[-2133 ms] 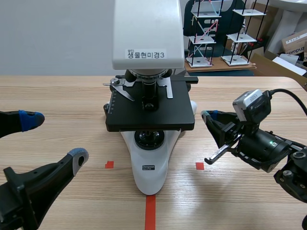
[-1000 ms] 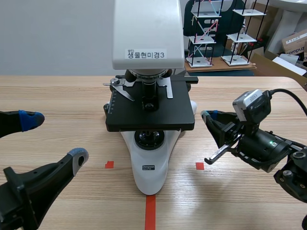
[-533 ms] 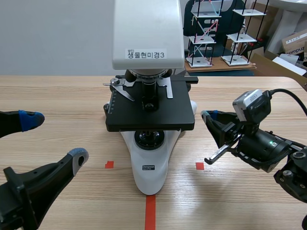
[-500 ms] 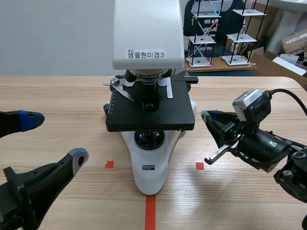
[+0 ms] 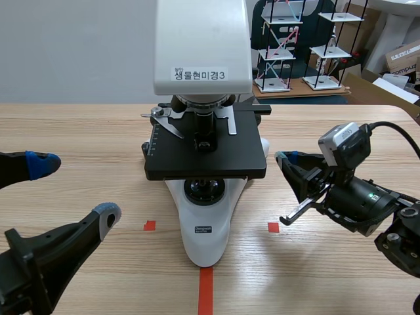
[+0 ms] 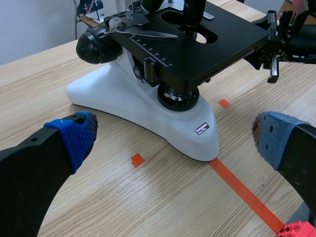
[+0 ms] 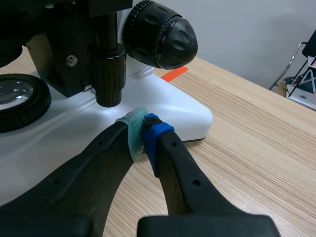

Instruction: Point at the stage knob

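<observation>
left gripper (image 5: pixel 73 189) spread wide, right gripper (image 7: pixel 144 130) closed

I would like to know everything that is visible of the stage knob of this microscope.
The stage knob is a matt black cylinder with fine vertical ribs, probably plastic. It hangs upright on a thinner black shaft under the microscope stage, just above the white base. The right gripper, fingers shut, has its tips close beside the knob's lower end. Whether they touch it cannot be told.
</observation>
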